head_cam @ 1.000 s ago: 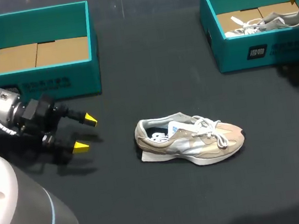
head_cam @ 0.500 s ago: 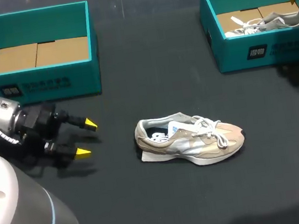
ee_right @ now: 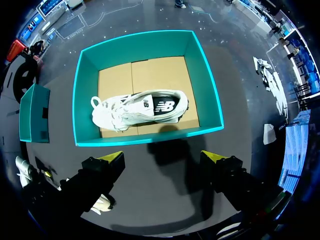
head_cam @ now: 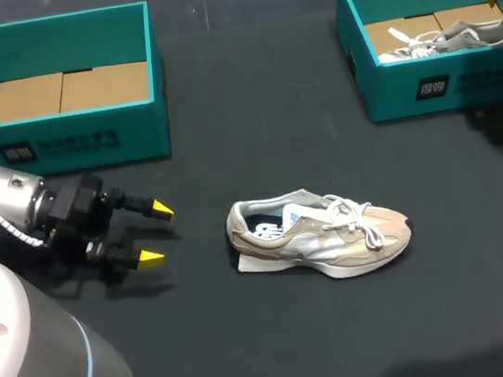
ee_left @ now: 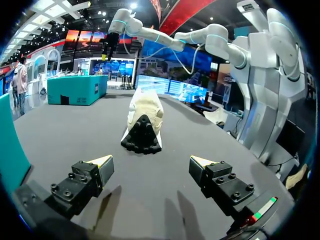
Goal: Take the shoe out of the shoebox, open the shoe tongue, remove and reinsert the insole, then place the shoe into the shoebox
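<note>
Okay so, the head view is the only one that gets the whole layout: two teal shoeboxes, two shoes, two tools. The left shoebox point(head_cam: 68, 147) holds nothing but its brown cardboard floor, while the right shoebox point(head_cam: 443, 86) has a white shoe point(head_cam: 450, 37) sitting upright on the same kind of cardboard. The beige shoe point(head_cam: 319, 235), the suede-and-mesh looking one with white laces, sits out on the dark surface point(head_cam: 250, 114) between the boxes, well apart from both, with its toe toward my right arm's side. The left wrist view gives you what the head view can't: that beige shoe point(ee_left: 145, 112) from the heel end, with a black knobbly tread wedge under a cream heel, straight ahead of the left tool point(ee_left: 151, 162) but not touching it. The left tool point(head_cam: 157, 233) is low over the surface, yellow tips spread wide, gripping nothing. The right wrist view looks straight down into the right shoebox point(ee_right: 145, 141), so you see the white shoe point(ee_right: 140, 109) and its dark insole properly. The right tool point(ee_right: 163, 156) hangs above the box's near wall, fingers wide apart, nothing in them either.
</note>
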Controlling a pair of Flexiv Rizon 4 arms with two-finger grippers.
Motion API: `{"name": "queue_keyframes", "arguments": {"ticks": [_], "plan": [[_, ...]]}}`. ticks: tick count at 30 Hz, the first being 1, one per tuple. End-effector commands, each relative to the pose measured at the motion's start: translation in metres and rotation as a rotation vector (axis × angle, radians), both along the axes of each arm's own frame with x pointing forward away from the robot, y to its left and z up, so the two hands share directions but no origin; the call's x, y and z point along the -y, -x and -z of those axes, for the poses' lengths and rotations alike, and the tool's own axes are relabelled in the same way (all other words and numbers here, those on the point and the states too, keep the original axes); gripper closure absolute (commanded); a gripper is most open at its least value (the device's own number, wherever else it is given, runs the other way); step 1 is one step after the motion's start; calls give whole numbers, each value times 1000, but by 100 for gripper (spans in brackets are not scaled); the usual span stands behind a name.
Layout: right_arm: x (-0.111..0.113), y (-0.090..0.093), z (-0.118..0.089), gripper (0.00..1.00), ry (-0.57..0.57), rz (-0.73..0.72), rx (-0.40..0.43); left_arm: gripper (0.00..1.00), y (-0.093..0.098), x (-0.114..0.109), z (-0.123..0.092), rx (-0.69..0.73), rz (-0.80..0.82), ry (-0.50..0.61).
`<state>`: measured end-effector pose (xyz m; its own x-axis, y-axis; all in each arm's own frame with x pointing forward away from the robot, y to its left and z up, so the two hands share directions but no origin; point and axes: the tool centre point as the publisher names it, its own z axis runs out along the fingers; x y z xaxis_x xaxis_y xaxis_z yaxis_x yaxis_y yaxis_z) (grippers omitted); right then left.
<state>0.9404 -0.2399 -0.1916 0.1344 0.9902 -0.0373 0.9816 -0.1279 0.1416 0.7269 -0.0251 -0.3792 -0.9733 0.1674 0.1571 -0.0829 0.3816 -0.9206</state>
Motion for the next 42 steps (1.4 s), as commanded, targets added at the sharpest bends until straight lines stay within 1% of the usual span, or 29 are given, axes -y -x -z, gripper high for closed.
{"name": "queue_keyframes", "arguments": {"ticks": [1,12,26,35,42], "plan": [[0,1,0,0,0,0,1,0,0,0,0,0,0,-1],[0,1,0,0,0,0,1,0,-5,25,10,74,-41,-34],[0,1,0,0,0,0,1,0,-8,33,8,91,-50,-45],[0,1,0,0,0,0,1,0,-8,52,12,110,-38,-59],[0,1,0,0,0,0,1,0,-8,62,13,107,-24,-57]]}}
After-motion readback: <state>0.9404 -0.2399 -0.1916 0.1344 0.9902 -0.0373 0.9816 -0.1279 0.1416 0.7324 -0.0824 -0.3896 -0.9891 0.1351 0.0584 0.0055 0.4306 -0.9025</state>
